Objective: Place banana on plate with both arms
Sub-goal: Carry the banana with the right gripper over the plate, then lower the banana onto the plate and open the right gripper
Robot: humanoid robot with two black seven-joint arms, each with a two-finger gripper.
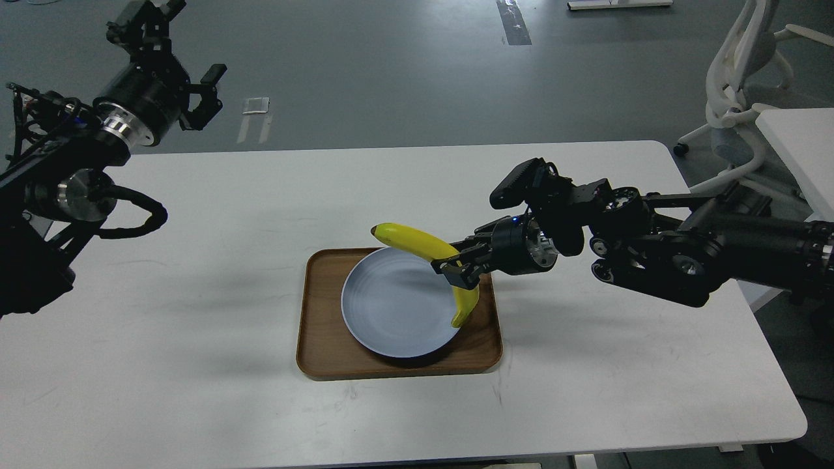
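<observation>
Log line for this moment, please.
right gripper: shut on banana | banana: over plate rim | left gripper: raised, away, empty

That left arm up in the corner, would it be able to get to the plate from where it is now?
Probably yes. The left gripper hangs high and far off, but bare table lies between it and the plate. Only the plate's right side is taken, by the banana in the right gripper.

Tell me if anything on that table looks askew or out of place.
The plate sits roughly centred on the wooden tray from left to right. The banana isn't lying down yet: the right hand grips it over the plate's right rim. The left hand hangs far away, holding nothing.
</observation>
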